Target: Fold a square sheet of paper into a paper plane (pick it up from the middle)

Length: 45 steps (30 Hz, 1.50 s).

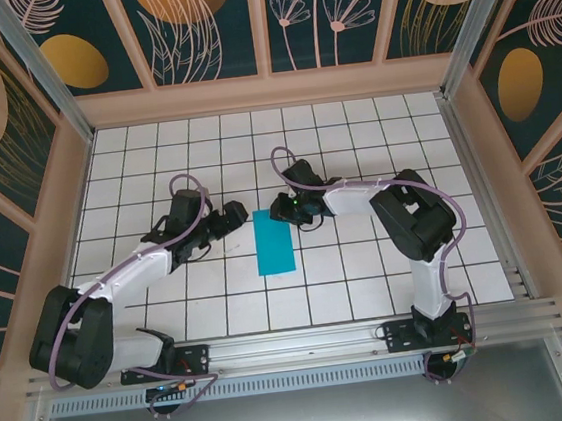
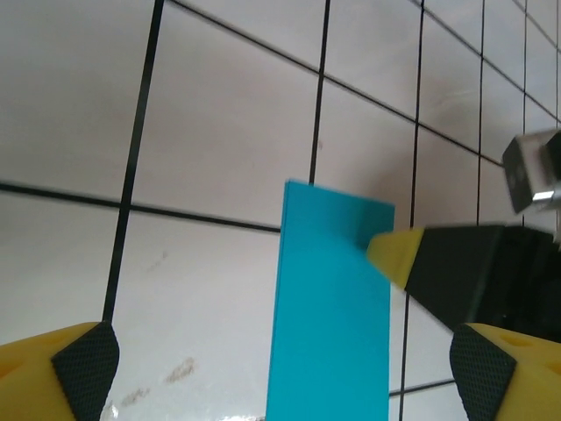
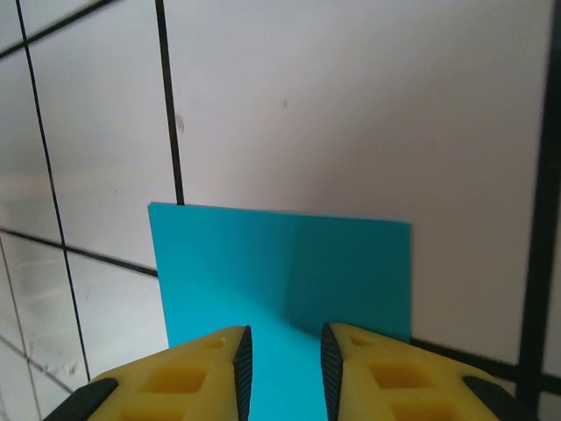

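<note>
Records the square sheet of paper point(image 1: 273, 241) as a narrow teal rectangle lying flat on the tiled bench point(image 1: 368, 272) between both arms, the left end effector point(image 1: 234, 218) spread wide just beside it, the right end effector point(image 3: 285, 368) narrowly parted at its far corner, gripping nothing.

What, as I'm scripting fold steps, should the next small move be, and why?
Probably draw the right gripper back off the sheet of paper: it lies flat, folded to a narrow strip, those jaws slightly apart over its edge; the left gripper is open.
</note>
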Tool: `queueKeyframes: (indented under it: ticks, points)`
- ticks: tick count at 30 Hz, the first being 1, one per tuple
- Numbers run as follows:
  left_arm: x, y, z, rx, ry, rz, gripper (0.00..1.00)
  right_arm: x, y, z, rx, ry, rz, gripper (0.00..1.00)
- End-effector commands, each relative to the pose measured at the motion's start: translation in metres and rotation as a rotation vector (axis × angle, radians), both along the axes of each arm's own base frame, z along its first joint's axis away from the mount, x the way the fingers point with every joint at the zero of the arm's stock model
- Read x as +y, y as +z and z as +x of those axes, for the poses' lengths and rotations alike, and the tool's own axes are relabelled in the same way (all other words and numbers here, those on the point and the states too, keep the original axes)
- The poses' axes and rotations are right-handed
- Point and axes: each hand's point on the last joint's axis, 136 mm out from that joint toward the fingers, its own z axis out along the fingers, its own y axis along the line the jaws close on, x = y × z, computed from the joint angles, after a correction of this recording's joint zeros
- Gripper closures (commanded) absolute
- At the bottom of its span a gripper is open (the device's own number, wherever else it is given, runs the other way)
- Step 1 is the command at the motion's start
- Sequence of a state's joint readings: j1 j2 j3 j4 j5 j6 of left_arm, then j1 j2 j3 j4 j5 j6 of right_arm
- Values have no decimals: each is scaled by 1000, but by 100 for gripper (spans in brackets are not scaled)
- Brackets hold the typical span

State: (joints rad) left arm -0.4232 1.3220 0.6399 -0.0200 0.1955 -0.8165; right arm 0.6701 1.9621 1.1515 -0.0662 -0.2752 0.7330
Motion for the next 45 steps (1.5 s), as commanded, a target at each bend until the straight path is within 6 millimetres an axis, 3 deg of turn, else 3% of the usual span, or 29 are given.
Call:
queueKeyframes:
  ticks: [1, 6, 15, 30, 42, 45]
  points:
    - [-8, -4, -14, 39, -35, -68, 1, -26, -17, 2, 28, -73, -102, 69]
    - [-21, -8, -35, 86, -82, -173, 1, -47, -28, -3, 57, -145, -144, 69]
    - [-43, -14, -73, 152, -137, -222, 4, -53, -34, -9, 71, -165, -127, 69]
    - [-66, -39, -82, 297, -122, -139, 35, -54, -57, -24, 120, -105, -90, 70]
    - [-76, -60, -88, 365, -133, -92, 35, -63, -71, -31, 139, -102, -98, 71]
    - [-81, -60, -90, 371, -149, -108, 40, -64, -74, -32, 142, -97, -100, 71]
